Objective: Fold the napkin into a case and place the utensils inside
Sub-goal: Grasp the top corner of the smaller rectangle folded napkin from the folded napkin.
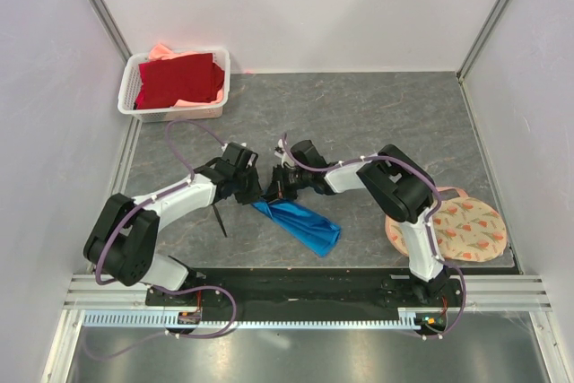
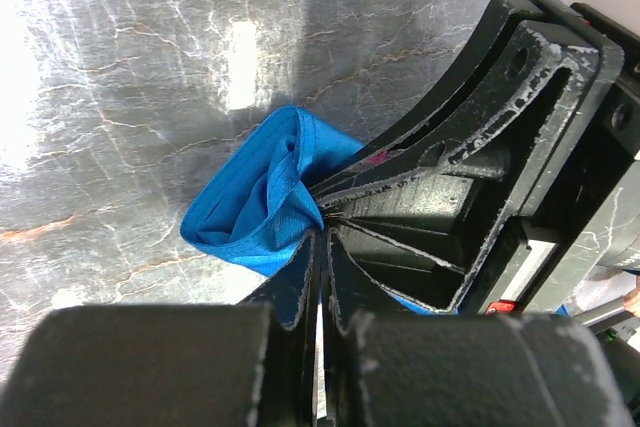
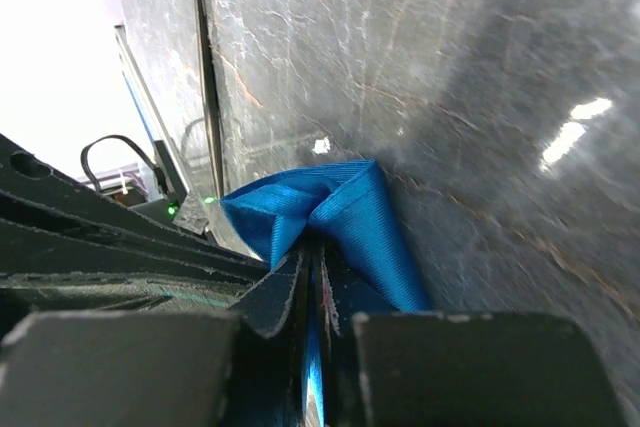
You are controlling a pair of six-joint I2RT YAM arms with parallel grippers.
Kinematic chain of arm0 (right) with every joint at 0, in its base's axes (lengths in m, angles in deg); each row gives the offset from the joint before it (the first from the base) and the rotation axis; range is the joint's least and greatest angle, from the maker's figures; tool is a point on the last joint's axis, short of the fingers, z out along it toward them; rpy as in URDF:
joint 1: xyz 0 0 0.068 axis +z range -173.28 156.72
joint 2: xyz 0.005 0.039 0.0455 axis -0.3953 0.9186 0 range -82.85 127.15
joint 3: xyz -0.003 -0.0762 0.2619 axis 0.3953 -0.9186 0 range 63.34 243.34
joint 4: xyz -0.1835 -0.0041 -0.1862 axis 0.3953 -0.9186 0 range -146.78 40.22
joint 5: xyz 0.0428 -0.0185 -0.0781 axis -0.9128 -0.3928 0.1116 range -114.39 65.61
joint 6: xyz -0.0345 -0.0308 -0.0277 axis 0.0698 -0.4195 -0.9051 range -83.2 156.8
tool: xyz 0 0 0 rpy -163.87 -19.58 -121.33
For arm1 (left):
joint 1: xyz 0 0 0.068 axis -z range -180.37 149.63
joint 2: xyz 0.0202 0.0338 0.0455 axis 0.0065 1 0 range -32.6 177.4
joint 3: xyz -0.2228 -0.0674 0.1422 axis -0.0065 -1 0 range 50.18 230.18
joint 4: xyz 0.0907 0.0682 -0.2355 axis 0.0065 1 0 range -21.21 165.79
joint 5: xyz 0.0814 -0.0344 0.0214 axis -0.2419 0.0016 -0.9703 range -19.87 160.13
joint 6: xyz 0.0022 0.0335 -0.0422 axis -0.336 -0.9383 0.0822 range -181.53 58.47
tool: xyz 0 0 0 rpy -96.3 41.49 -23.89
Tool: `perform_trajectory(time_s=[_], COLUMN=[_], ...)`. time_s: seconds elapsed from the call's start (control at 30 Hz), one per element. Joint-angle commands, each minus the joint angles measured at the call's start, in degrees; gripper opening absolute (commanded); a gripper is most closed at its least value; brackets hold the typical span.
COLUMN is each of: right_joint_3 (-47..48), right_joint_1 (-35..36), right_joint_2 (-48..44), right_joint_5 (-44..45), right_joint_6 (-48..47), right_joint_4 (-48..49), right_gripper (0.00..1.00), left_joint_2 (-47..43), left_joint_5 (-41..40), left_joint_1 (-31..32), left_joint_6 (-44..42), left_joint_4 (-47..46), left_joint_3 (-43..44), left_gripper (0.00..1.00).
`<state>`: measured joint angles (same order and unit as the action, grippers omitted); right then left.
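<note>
Pinching the bright royal-blue soft cloth napkin (image 1: 303,226) at its far-left end, on the grey marbled desk (image 1: 377,114), with left end effector (image 1: 255,193) and right end effector (image 1: 276,187) both clenched on it. Expect layer slippage under uneven pulling, undoing the fold. Avoid sweeping the thin black stick-like utensil (image 1: 220,220) just left.

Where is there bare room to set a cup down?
Widest bare patch: the far table, right of the white basket, behind both arms. A smaller one lies between the napkin and the peach mat. The middle is crowded: left fingers and right fingers both pinch the napkin.
</note>
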<state>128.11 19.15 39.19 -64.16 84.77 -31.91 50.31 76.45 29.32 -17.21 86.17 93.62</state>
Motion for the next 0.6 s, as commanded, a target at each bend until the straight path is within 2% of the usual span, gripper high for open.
perform_trajectory(time_s=[0.0,0.13,0.27,0.43,0.57], right_joint_3=[-0.79,-2.54,-3.51,-3.69,-2.9], right_joint_1=[-1.91,-4.29,-5.52,-5.79,-5.44], right_joint_2=[-5.48,-9.27,-11.3,-10.86,-8.75], right_joint_5=[1.88,2.15,2.59,3.38,2.94], right_joint_6=[-5.06,-7.8,-9.64,-10.35,-8.95], right_joint_4=[-4.59,-8.37,-10.74,-11.19,-9.17], right_gripper=[0.14,0.24,0.3,0.31,0.25], left_joint_2=[1.9,2.69,2.95,3.83,3.48], left_joint_5=[-0.26,-0.44,-1.14,-1.41,-1.14], left_joint_1=[0.28,0.28,0.28,0.28,0.28], left_joint_6=[1.74,1.13,0.16,-0.72,-0.63], left_joint_4=[-1.92,-1.39,-1.04,-0.43,-0.34], left_joint_3=[1.03,1.03,1.47,3.31,3.84], left_gripper=[0.02,0.02,0.02,0.02,0.02])
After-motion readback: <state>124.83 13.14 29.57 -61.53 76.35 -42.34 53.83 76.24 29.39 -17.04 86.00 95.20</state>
